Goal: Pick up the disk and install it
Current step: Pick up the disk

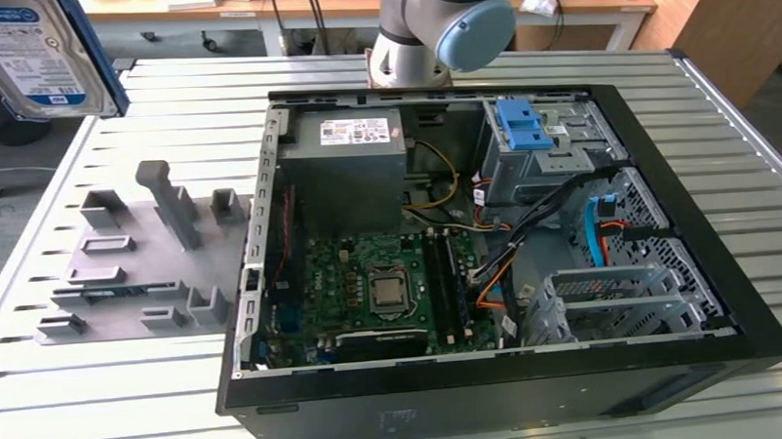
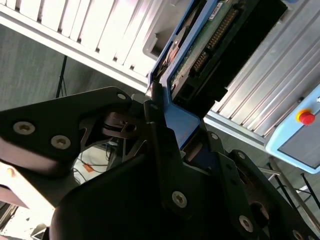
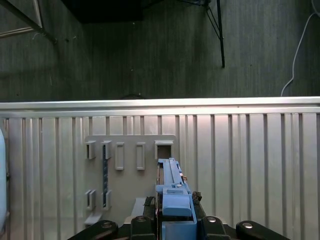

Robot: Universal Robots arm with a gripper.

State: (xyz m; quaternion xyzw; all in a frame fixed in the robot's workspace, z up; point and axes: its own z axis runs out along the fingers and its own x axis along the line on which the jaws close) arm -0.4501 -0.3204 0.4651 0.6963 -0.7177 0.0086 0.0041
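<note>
One gripper clamps the disk, raised above the table.

2 things are carried by the slatted metal desk: an open black computer case and, just beside it toward the exterior view's left, a grey slotted holder plate.
</note>
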